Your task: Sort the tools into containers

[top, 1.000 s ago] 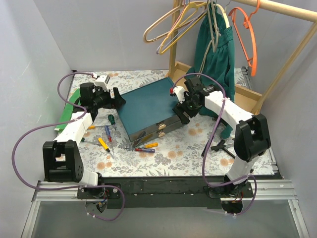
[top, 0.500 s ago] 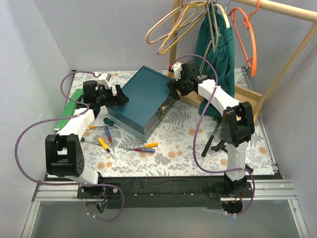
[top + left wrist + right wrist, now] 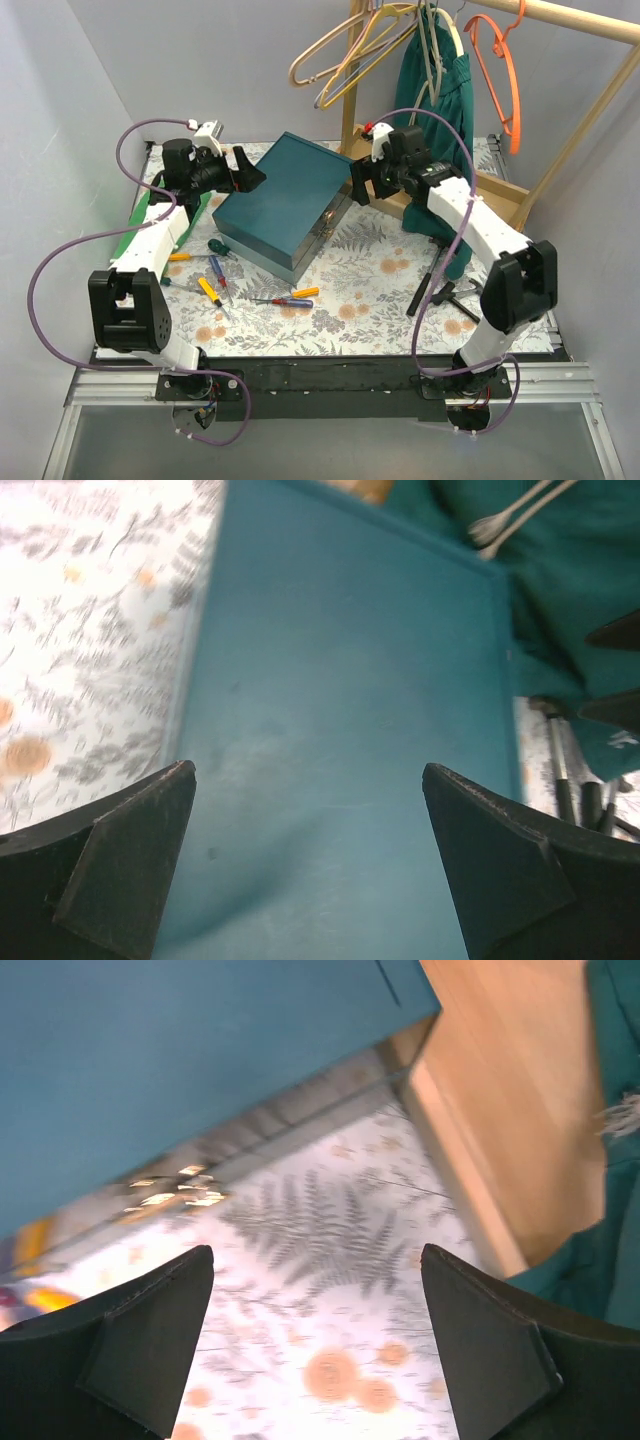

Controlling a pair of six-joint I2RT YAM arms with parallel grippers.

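Note:
The dark teal box (image 3: 285, 205) lies closed on the flowered table, turned at an angle, gold clasps (image 3: 326, 228) facing front right. My left gripper (image 3: 250, 168) is open at its far left corner, just above the lid (image 3: 330, 730). My right gripper (image 3: 358, 183) is open at the box's far right corner, over the table beside it (image 3: 200, 1050). Several small screwdrivers lie in front of the box: green (image 3: 221, 247), yellow (image 3: 208, 290), blue (image 3: 217, 269), red-and-blue (image 3: 290, 302), orange (image 3: 304, 293). Black tools (image 3: 450, 290) lie at the right.
A wooden rack base (image 3: 490, 195) and post stand behind the box, with coloured hangers (image 3: 345, 50) and a green garment (image 3: 435, 110) hanging above. A green flat object (image 3: 140, 225) lies at the left edge. The rack base also shows in the right wrist view (image 3: 500, 1110).
The box has been swung from front-facing to angled and shifted back-left. My right gripper went to the box's far right corner and drew slightly back; my left gripper rose toward the far left corner.

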